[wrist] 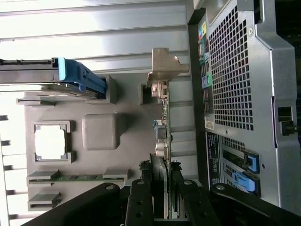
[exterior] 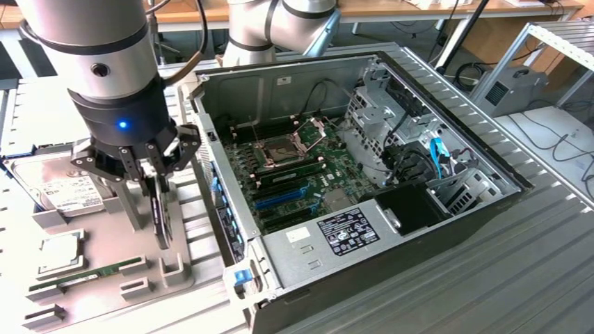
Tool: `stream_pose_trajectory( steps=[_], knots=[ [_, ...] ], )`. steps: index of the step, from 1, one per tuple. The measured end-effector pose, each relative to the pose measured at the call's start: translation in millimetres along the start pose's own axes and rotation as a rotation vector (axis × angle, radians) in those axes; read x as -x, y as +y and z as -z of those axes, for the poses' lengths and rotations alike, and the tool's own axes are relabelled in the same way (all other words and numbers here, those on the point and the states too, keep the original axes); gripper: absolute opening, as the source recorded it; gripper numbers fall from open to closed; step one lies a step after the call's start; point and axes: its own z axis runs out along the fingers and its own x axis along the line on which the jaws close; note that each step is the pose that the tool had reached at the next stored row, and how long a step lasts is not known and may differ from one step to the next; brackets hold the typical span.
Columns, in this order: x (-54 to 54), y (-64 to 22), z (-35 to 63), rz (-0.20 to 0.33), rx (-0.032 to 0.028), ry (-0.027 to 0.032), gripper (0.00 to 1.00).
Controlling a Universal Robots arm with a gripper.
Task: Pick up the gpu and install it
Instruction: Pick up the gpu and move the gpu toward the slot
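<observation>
The gpu (wrist: 164, 117), a thin green circuit card with a black fan and a silver end bracket, hangs on edge above the grey plastic holder tray (exterior: 172, 268) on the ribbed metal tabletop (exterior: 519, 278), beside the open grey computer case (exterior: 371, 139). The black hand (wrist: 163, 182) clasps both its faces, hiding most of the fan.

Ribbed aluminium workbench (exterior: 519, 278) gleaming under bright light, long wooden desk (exterior: 418, 8) along the back, black cables (exterior: 413, 28) drooping beneath it, bare metal rack (exterior: 547, 42) at the exterior view's right, small grey box (exterior: 508, 89) below the rack, loose leads (exterior: 564, 142) trailing nearby
</observation>
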Motion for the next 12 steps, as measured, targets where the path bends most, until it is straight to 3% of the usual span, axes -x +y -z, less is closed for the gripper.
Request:
stream_pose_trajectory(
  steps=[12],
  knots=[
    [0.2, 0.3, 6.4, 0.0, 0.0, 0.0, 0.27]
  ],
)
